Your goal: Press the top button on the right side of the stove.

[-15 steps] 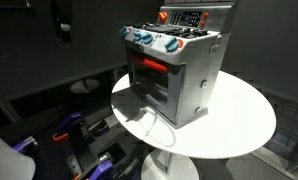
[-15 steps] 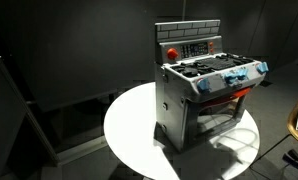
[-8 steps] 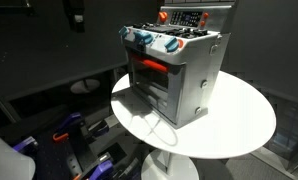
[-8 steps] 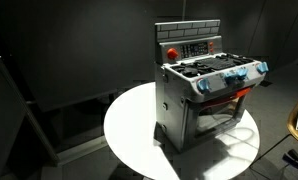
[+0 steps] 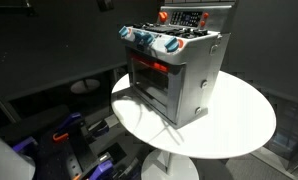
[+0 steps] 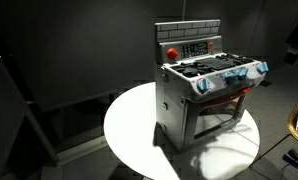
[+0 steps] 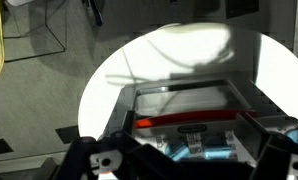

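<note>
We see the stove (image 5: 175, 68) standing upright on a round white table (image 5: 239, 125), its oven door handle red and its knobs close to one table edge. The gripper (image 7: 189, 165) hangs above it, looking down, fingers (image 7: 99, 160) spread wide and holding nothing. Bare tabletop lies open beside the stove. The room around is dark.

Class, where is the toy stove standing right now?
In both exterior views the toy stove stands off-centre on the round white table; the wrist view looks down on it.
</note>
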Available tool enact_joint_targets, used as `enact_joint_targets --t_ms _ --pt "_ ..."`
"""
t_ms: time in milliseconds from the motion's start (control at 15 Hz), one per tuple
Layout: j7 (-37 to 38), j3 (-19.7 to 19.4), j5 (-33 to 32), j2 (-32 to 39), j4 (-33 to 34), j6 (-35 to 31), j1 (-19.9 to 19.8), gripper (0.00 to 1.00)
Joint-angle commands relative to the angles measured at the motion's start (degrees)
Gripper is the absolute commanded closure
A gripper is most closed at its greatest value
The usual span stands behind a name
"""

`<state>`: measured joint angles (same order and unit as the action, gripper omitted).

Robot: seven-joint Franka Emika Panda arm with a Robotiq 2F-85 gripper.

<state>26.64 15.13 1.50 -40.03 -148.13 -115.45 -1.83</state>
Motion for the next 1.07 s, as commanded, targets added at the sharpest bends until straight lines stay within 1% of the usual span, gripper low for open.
enact_joint_targets --t_ms 0,267,533,733,1000 --pt "3.45 -0.43 -3.49 2.97 2.73 -4.62 -3.34 0.00" --pt "7.61 0.02 -7.80 6.96 4.08 -11.67 -7.73 0.00" --pt "11.96 -0.38 -12.91 13.17 6.68 -17.87 -11.28 0.00" --pt "14.62 -1.28 -16.17 17.73 9.36 -20.36 -12.53 0.00" --pt "16.64 -3.36 -18.22 21.95 12.78 -20.45 -11.73 0.00"
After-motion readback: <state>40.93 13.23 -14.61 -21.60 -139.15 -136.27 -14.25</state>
